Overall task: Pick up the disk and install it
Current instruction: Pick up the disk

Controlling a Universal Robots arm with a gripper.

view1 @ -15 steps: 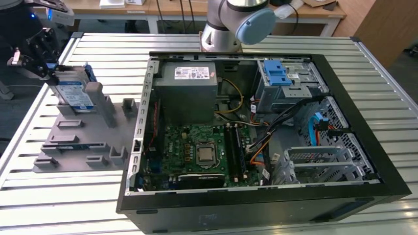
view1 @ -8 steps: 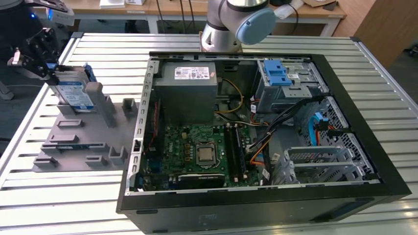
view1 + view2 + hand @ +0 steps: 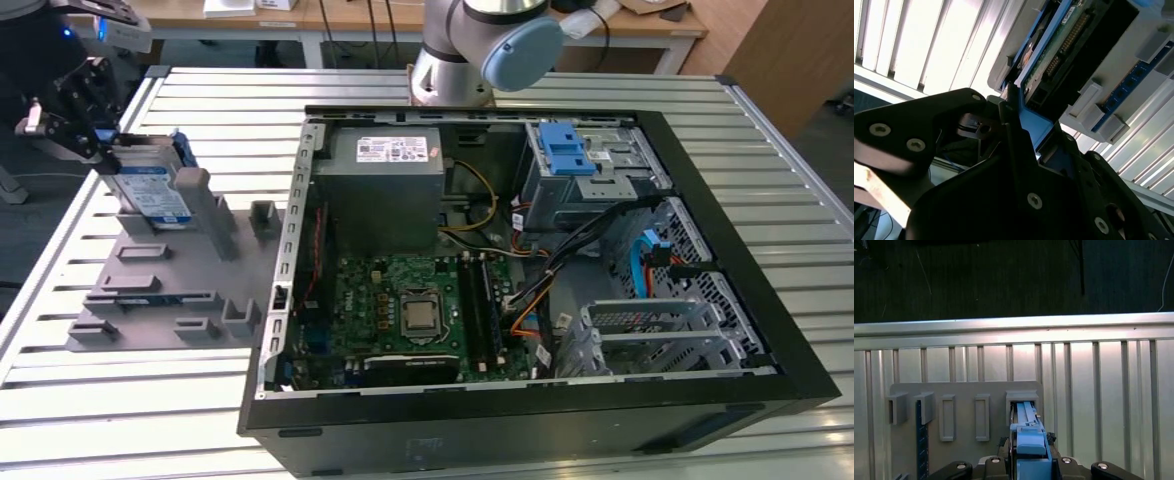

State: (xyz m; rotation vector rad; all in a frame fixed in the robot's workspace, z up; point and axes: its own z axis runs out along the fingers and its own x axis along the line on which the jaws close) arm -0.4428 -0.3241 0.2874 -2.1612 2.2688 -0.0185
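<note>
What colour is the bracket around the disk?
The disk bracket is blue; first wrist view shows it best.

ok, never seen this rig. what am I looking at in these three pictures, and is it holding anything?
It is one robot arm with a gripper, working over a slatted metal table. The exterior view comes from a camera off the arm; both wrist views come from cameras riding on the arm. On the table lie an open computer case and, towards the exterior view's left, a grey slotted fixture. The disk, in its blue bracket, stands upright in that fixture. The gripper looks closed on its top edge.
</note>
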